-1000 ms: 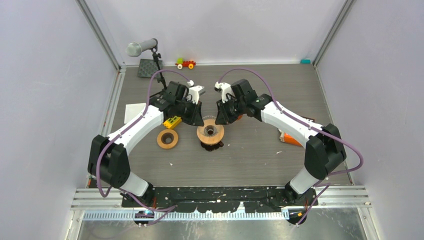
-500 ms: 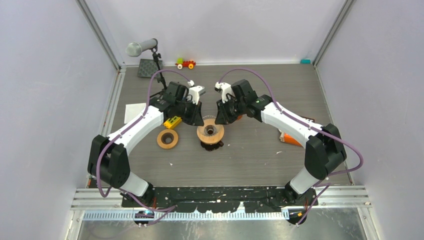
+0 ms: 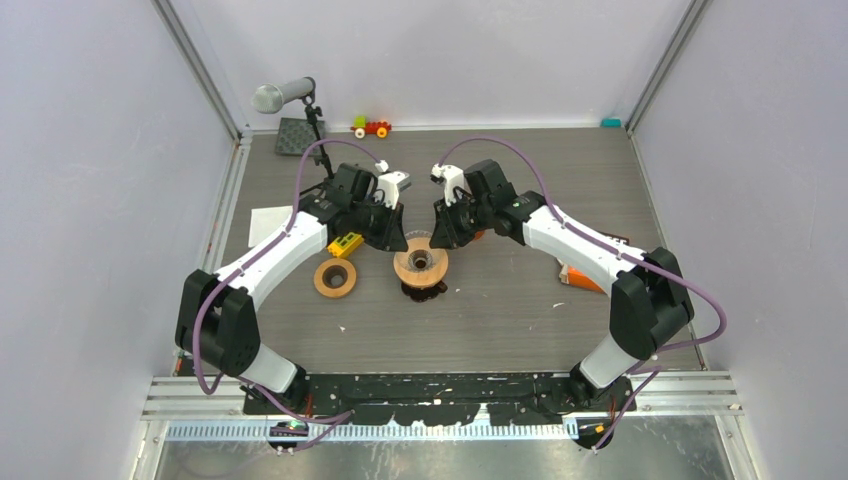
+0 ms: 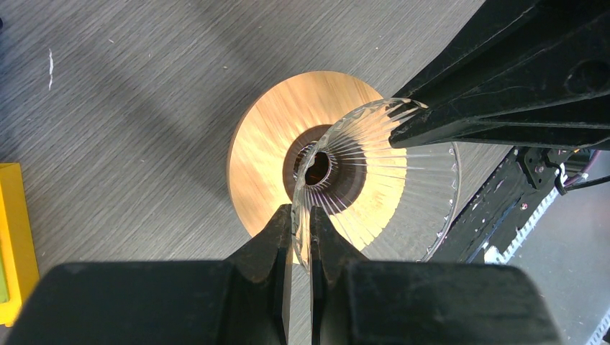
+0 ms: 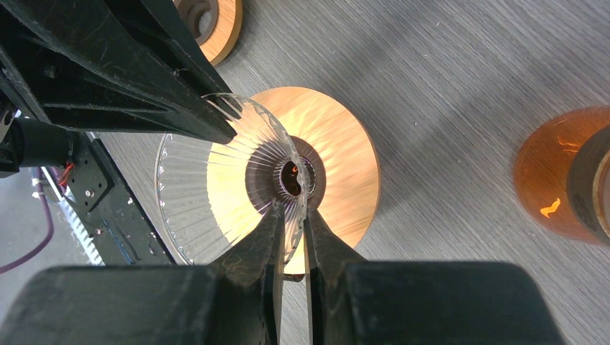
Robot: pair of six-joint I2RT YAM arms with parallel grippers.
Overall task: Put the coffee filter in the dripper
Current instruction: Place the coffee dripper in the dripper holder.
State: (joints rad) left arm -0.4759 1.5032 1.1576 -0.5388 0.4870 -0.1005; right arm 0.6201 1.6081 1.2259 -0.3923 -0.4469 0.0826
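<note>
**Top external view:** Both arms reach in over the middle of the grey table (image 3: pixel 500 310). The left gripper (image 3: pixel 402 241) and right gripper (image 3: pixel 438 241) meet from opposite sides above a round wooden base (image 3: pixel 420 266). The glass on the base is hard to make out from here. A second wooden ring (image 3: pixel 335 277) lies just left of the base, near a yellow block (image 3: pixel 345 243). A flat white paper piece (image 3: pixel 268 224) rests well apart at the table's left edge; I cannot tell whether it is the filter.

**Left wrist view:** The left gripper (image 4: pixel 301 224) is clamped on the near rim of the clear ribbed glass dripper (image 4: pixel 403 194), which is tilted over the wooden base (image 4: pixel 270 144). The right gripper (image 4: pixel 397 134) grips the far rim.

**Right wrist view:** The right gripper (image 5: pixel 290 215) pinches the glass dripper (image 5: pixel 208 194) at its near rim, and the left gripper (image 5: pixel 226 133) holds the opposite rim. No paper sits inside the cone. An amber glass vessel (image 5: pixel 557 172) stands to the right of the wooden base (image 5: pixel 345 158).
</note>
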